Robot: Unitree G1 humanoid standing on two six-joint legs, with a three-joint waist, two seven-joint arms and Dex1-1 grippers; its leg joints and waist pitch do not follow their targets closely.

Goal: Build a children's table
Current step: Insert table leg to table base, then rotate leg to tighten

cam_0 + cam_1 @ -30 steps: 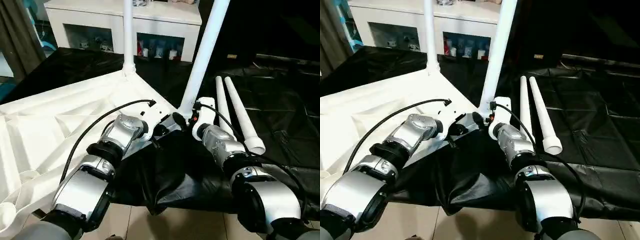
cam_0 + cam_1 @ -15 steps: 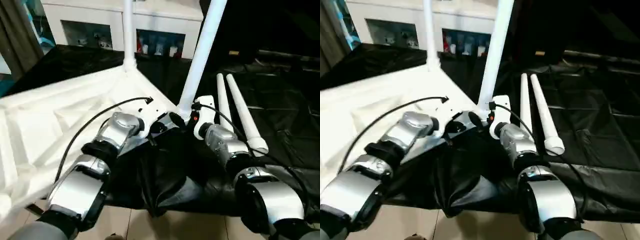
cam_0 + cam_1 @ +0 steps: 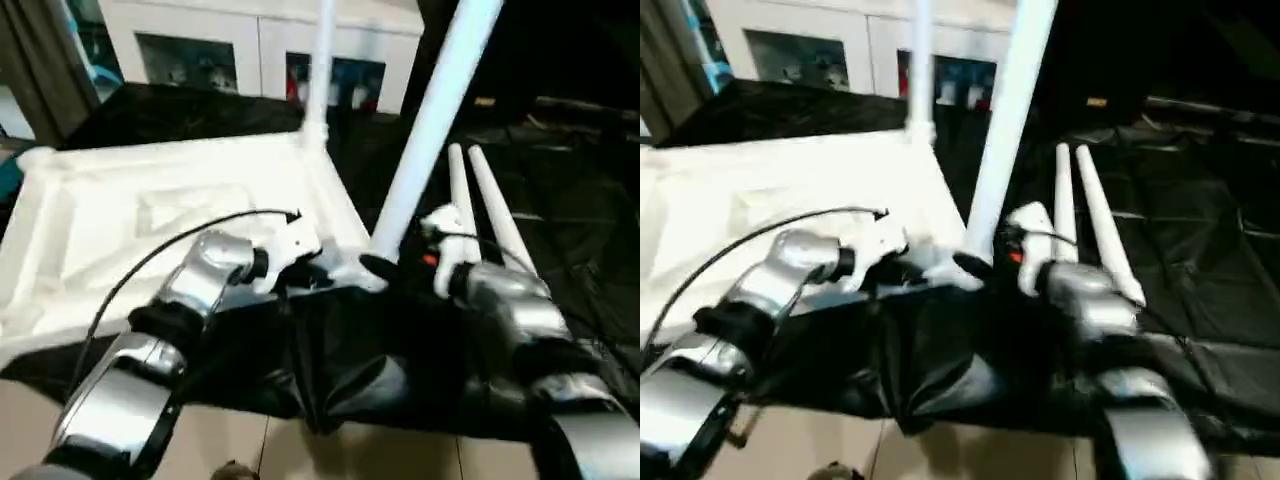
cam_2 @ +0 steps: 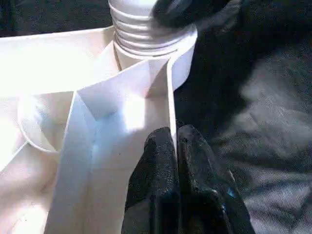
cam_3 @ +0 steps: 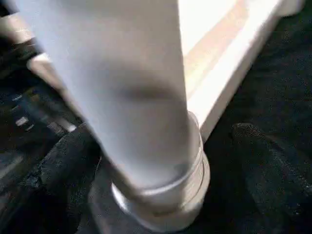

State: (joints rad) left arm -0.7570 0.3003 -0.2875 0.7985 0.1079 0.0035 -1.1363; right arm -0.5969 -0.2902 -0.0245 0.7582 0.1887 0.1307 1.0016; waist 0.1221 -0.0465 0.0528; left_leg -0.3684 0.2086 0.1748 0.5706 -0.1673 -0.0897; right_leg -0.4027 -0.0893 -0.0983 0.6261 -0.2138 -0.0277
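In the head views, the white tabletop [image 3: 170, 215] lies upside down on the black cloth [image 3: 350, 360], and it has turned and slid since a second ago. Two legs stand up in its corners, the near leg [image 3: 425, 130] at about 1 o'clock from the arms and the far leg [image 3: 322, 60] at 12. Two spare legs [image 3: 480, 200] lie on the cloth at 2 o'clock. In the left wrist view, the left pincer [image 4: 176, 146] is pinched shut on the tabletop's thin edge wall. In the right wrist view, the right pincer [image 5: 161, 165] has opened wide around the near leg's base, fingers [image 5: 58, 165] apart from it. That leg is still being worked on, so the right pincer likely closes on it again next.
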